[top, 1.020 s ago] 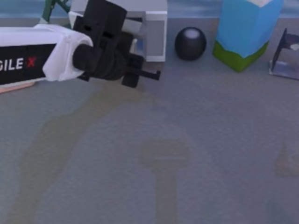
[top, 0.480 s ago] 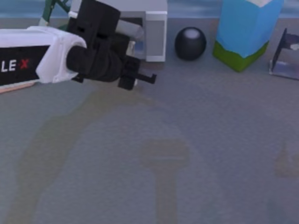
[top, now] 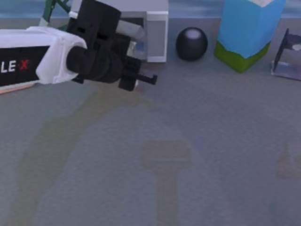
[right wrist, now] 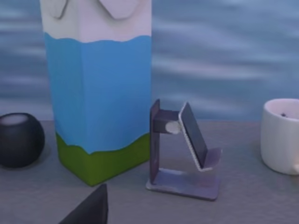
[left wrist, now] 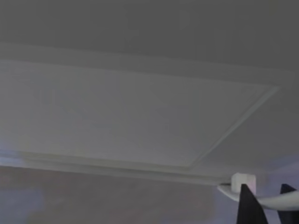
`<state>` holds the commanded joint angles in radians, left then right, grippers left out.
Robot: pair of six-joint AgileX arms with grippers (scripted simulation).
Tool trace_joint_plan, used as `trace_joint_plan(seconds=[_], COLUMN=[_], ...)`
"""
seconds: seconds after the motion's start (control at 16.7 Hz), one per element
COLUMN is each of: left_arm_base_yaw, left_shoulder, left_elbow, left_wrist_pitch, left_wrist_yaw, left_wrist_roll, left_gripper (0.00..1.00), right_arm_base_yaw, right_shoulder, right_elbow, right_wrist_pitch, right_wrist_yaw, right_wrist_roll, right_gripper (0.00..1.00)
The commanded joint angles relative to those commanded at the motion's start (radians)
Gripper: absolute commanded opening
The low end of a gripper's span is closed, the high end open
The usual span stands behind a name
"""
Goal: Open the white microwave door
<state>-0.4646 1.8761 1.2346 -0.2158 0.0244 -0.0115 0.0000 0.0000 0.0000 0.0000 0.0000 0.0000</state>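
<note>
worktop: grey flat surface (top: 188, 155), bare across the near part.
left pincer: black two-finger pincer (top: 141, 77) at the boxy white-grey microwave (top: 153, 33), apparently clenched on the door's handle so as to swing it.
microwave door: white-framed panel with grey window (left wrist: 126, 116), ajar at far left.
right pincer: black fingertip visible, facing the carton and phone stand; cannot tell whether it is open or holding anything.
far: black ball (top: 191, 43), blue-and-green carton (top: 247, 30).
</note>
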Motion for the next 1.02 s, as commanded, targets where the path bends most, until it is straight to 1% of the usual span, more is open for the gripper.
trace_joint_plan(seconds=[0.78,0.84,1.02], left_arm_base_yaw=[0.000,-0.009,0.002], left_shoulder=[0.000,0.001,-0.008], left_elbow=[0.000,0.002,-0.011], left_wrist_pitch=[0.000,-0.001,0.000], left_wrist_yaw=[0.000,0.009,0.022], left_wrist_roll=[0.000,-0.006,0.016], left_gripper=[0.00,0.00,0.00], right_arm_base_yaw=[0.000,0.000,0.000], right_shoulder=[0.000,0.000,0.000], right_elbow=[0.000,0.000,0.000], right_wrist_pitch=[0.000,0.000,0.000], right_wrist_yaw=[0.000,0.000,0.000], right_wrist_roll=[0.000,0.000,0.000], right_gripper=[1.00,1.00,1.00])
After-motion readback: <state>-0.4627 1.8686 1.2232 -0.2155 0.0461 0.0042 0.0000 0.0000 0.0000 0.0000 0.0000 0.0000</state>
